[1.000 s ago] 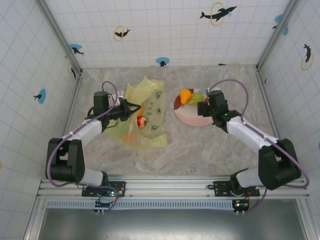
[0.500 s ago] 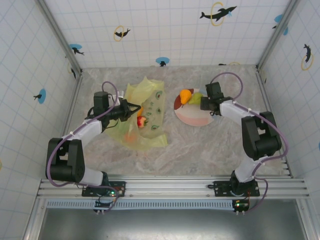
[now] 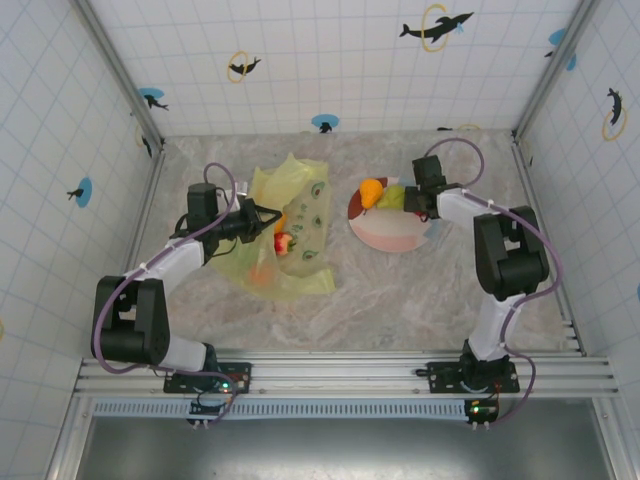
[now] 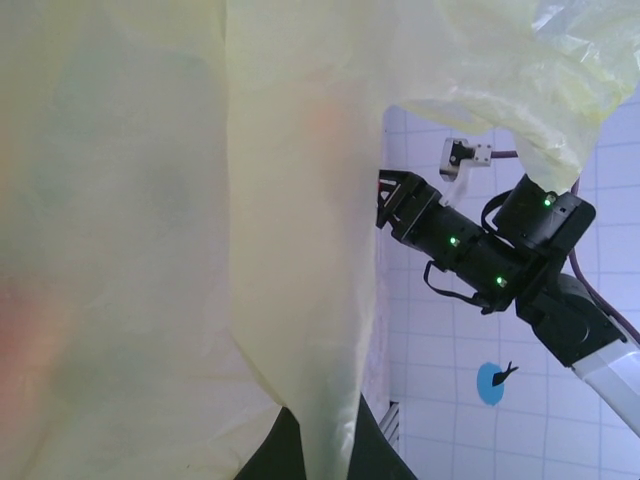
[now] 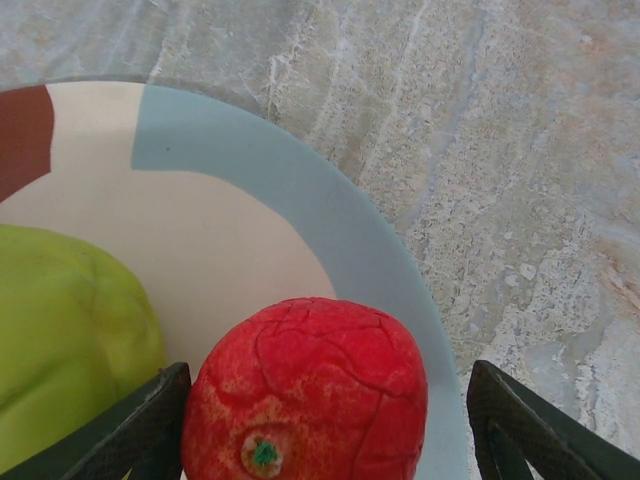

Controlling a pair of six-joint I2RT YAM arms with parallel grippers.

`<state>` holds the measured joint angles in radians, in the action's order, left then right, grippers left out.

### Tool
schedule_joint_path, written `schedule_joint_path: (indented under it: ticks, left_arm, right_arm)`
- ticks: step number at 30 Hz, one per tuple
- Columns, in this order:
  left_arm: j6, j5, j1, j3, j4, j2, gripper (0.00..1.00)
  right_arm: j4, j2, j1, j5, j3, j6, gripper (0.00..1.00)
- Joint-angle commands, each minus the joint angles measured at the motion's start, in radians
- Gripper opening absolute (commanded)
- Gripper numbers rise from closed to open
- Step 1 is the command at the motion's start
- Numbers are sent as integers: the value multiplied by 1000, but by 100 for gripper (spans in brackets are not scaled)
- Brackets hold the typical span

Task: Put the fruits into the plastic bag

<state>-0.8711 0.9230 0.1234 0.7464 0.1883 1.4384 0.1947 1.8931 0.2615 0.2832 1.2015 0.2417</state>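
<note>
The translucent yellow-green plastic bag [image 3: 300, 225] lies crumpled left of centre, with a red fruit [image 3: 283, 241] and an orange fruit [image 3: 262, 271] showing in and through it. My left gripper [image 3: 262, 215] is shut on a fold of the bag [image 4: 300, 250] at its left edge, and the film rises from between the jaws. On the plate [image 3: 395, 238] sit an orange fruit [image 3: 371, 191] and a yellow-green fruit [image 3: 392, 196]. My right gripper [image 5: 330, 400] is open around a red fruit [image 5: 305, 385] on the plate's blue rim [image 5: 300, 190]. A gap remains at the right finger [image 5: 510, 425].
The yellow-green fruit [image 5: 70, 340] lies close to the left of the right gripper's left finger [image 5: 145, 430]. Marbled tabletop [image 3: 420, 290] spreads in front of the plate and the bag. Tiled walls enclose the back and sides. The right arm [image 4: 480, 250] shows past the bag.
The right arm has lowered its gripper at the plate's right side by the fruits. The left arm and the bag stay put.
</note>
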Motion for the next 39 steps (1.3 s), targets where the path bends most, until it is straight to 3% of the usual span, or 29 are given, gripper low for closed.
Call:
schedule_joint_path:
  ticks: [1,13,19,22,29,35,39]
  left_arm:
    - [15,-5,2,7,-12,9,0]
    - [17,-5,2,7,-13,8,0]
    - [15,-4,2,8,-13,5,0]
    - [12,-3,2,7,-12,5,0]
    - [18,4,4,14,-13,2,0]
    - [106,19,16,79,-112,9,0]
    - [154,38,16,119,-175,21,0]
  right_arm:
    - [8,29,-11,-15,34,13,73]
    - [-7,10,-31,-48,14,11,61]
    - [-20,-138,-36,-22,-71,-2,59]
    - [-83,-267,-17,-84,-175,-16,58]
    - [-384,-474,159,-347,-400,25,55]
    - [-569,-385,352,-466,-362,6,56]
    - [-698,-278,427,-517,-323,15,56]
